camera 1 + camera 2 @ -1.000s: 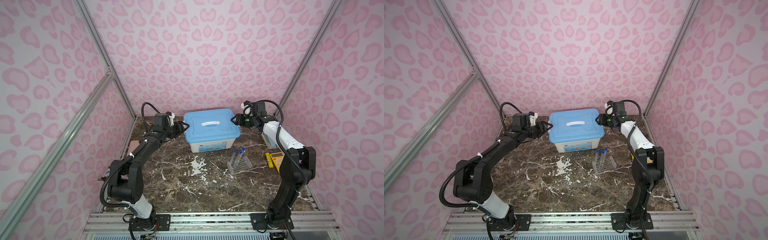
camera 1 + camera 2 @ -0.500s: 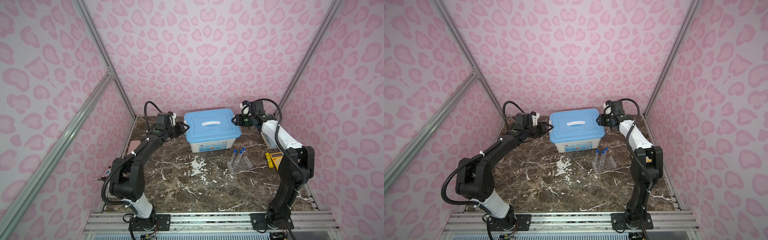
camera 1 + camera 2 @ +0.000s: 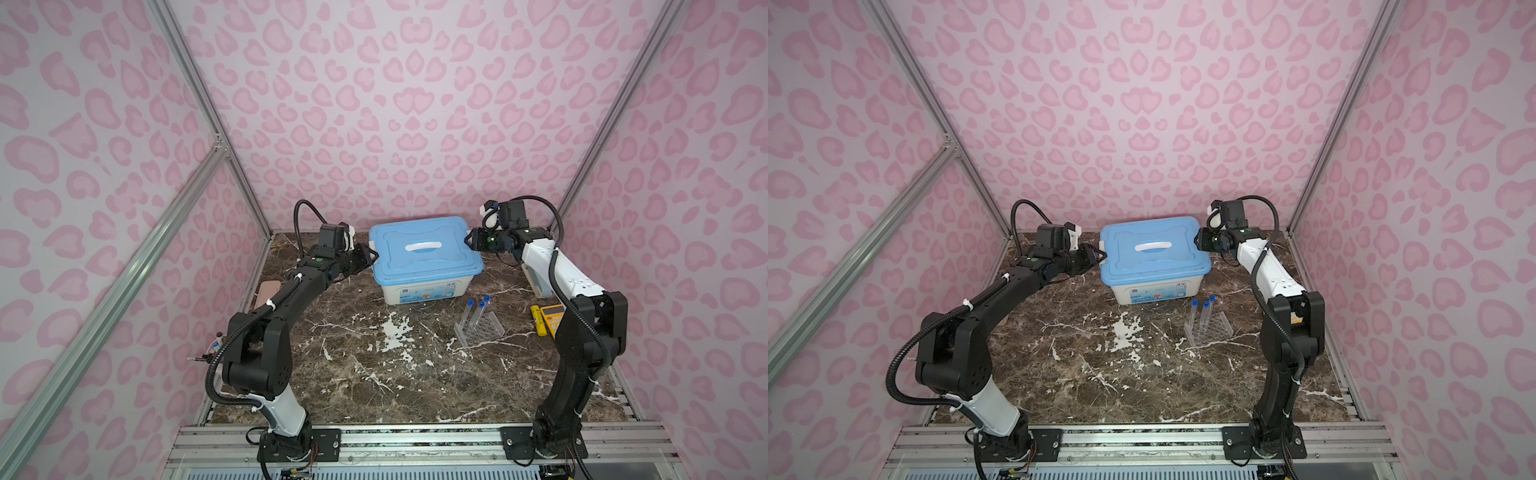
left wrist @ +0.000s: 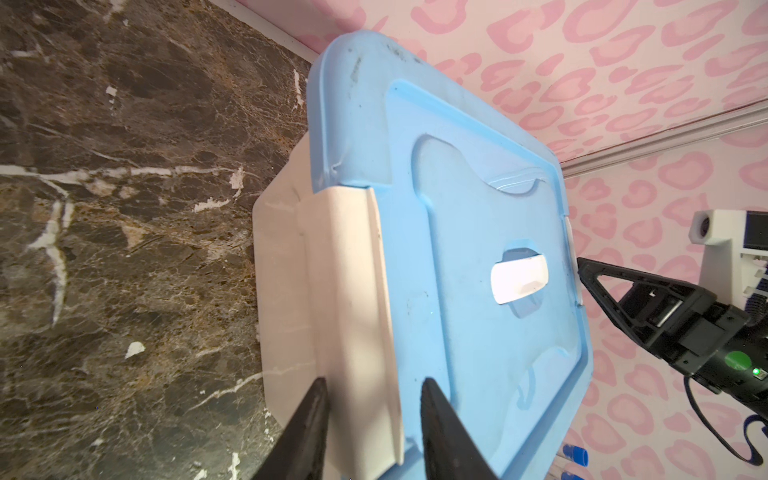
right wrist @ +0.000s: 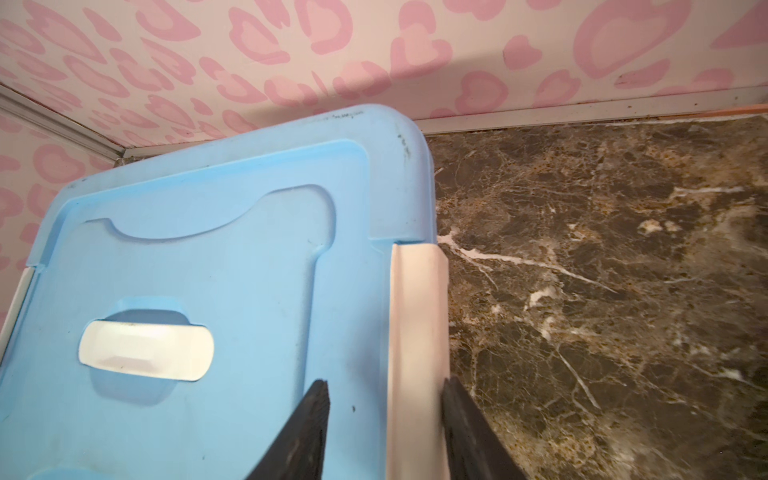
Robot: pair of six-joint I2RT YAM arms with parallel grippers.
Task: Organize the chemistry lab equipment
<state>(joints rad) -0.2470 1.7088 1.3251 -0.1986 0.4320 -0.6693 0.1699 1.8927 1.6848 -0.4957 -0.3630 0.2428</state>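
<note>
A white storage box with a blue lid [image 3: 424, 253] stands at the back middle, shown in both top views. My left gripper [image 3: 371, 257] [image 4: 375, 381] is at its left end, jaws closed around the white latch [image 4: 349, 270]: one finger on the lid, one against the latch's outer face. At the box's right end my right gripper [image 3: 468, 242] [image 5: 386, 381] holds the other latch [image 5: 415, 311] the same way. In front of the box, three blue-capped test tubes [image 3: 478, 309] stand in a clear plastic rack [image 3: 484, 332].
A yellow calculator [image 3: 550, 320] lies at the right edge beside the right arm's elbow. A pink flat object [image 3: 268, 291] lies by the left wall, and some pens [image 3: 212, 349] show behind the left arm. The back wall is close behind the box.
Both grippers have narrowed their jaws around the box's end latches. The left arm has shifted slightly toward the box. The box and rack have not moved.
</note>
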